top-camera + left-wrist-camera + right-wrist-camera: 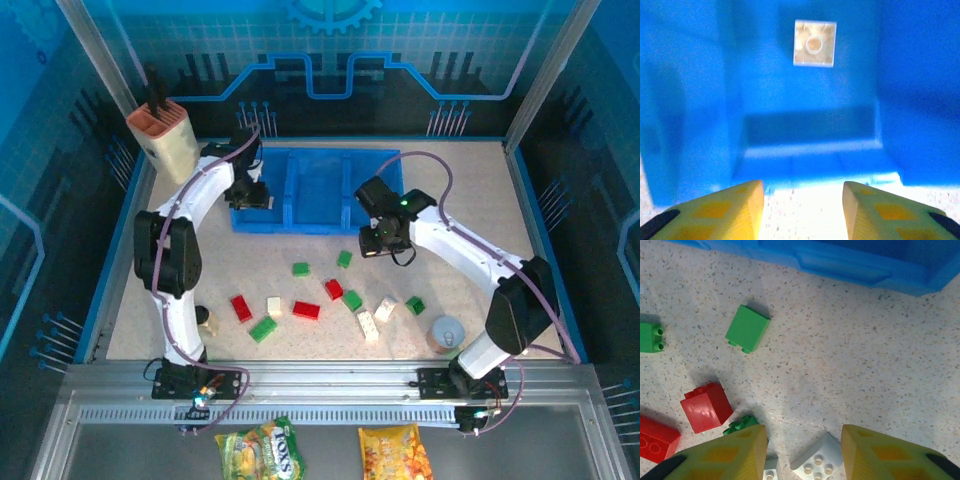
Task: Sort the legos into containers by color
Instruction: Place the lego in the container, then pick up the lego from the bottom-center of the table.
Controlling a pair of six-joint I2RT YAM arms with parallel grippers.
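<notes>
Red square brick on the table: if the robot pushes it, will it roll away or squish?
Probably neither. The red square brick is boxy with flat sides, so it should slide, not roll. Its shiny plastic looks stiff, maybe a bit slippery. It's small, so likely light.

We saw the right tool (802,432) with its yellow fingers (725,452) apart, gripping nothing, above the speckled worktop (850,365). A white brick (819,463) lay below the gap. A small green brick (741,423), partly hidden behind one finger, sat just beside a red brick (706,406). A larger green brick (747,328) lay nearer the blue tray (840,265).
</notes>
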